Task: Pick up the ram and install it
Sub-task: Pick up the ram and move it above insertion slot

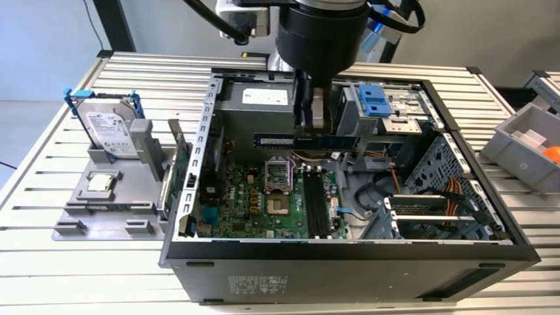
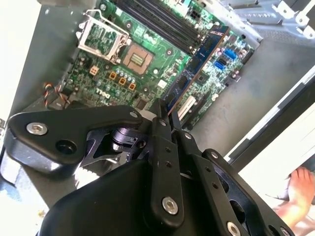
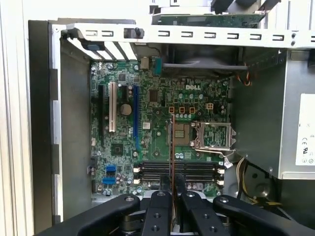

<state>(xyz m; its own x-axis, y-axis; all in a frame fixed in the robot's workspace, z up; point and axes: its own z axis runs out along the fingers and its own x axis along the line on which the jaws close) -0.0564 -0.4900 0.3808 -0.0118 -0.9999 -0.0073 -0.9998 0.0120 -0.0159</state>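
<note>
The gripper [image 1: 309, 130] hangs inside the open computer case [image 1: 350, 262], clamped tight on the ram [image 1: 337, 140]. The stick is up in the air, clear of the board! In the exterior view it lies level, running left to right across the case. It is above the motherboard [image 1: 254, 203], on the far side of the processor socket [image 1: 278, 176]. The memory slots [image 1: 317, 203] run near to far, so the ram sits crosswise to them and is not seated in any of them.

In the second wrist view the fingertips [image 2: 161, 128] pinch the blue stick, which juts out past them over the green board. In the first wrist view it shows edge-on, a thin line crossing the slots.

Over on the exterior view's left, on the slotted table [image 1: 52, 275], a hard drive [image 1: 109, 128] in a blue frame stands upright in a grey fixture [image 1: 105, 197]. A green card [image 1: 181, 177] stands just beside the case wall. On the right sits a grey bin [image 1: 525, 147]. Beyond the case in the second wrist view there is something pale [image 2: 298, 189], possibly a person's hand, though that is hard to tell.
</note>
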